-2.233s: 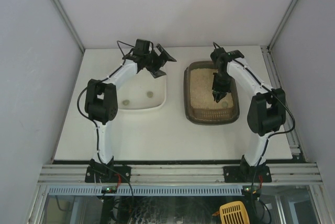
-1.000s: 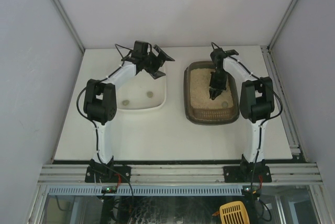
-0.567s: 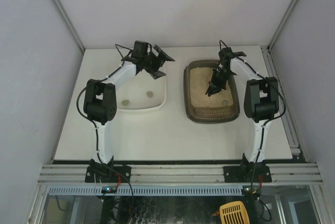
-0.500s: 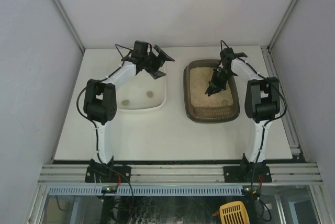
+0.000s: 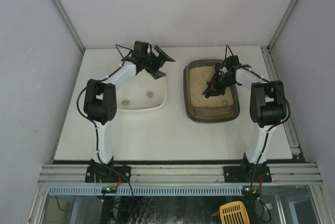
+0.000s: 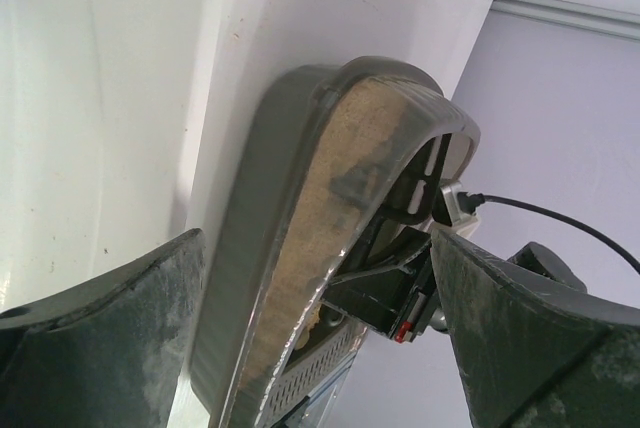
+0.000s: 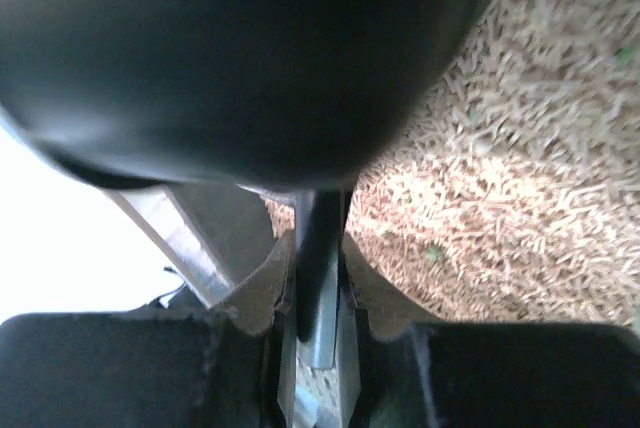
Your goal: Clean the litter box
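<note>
The dark brown-grey litter box (image 5: pixel 188 96) with beige litter sits right of centre. It also shows in the left wrist view (image 6: pixel 290 248). My right gripper (image 5: pixel 211 88) is low over the litter in the box's far half. It is shut on the thin black handle (image 7: pixel 318 248) of a black scoop, whose dark rounded head (image 7: pixel 250 48) blurs the top of the right wrist view. Beige litter (image 7: pixel 520 148) lies just beneath. My left gripper (image 5: pixel 157 60) is open and empty above the far right corner of the white tub (image 5: pixel 137 108).
Two small greenish clumps (image 5: pixel 125 101) (image 5: pixel 150 94) lie in the white tub. Another small clump (image 5: pixel 226 99) lies in the litter near the box's near right. White walls and metal rails bound the table at the back and right.
My right arm's elbow has swung out to the right, and its gripper with the scoop has tilted and shifted left and slightly farther inside the litter box. The left arm has not moved.
</note>
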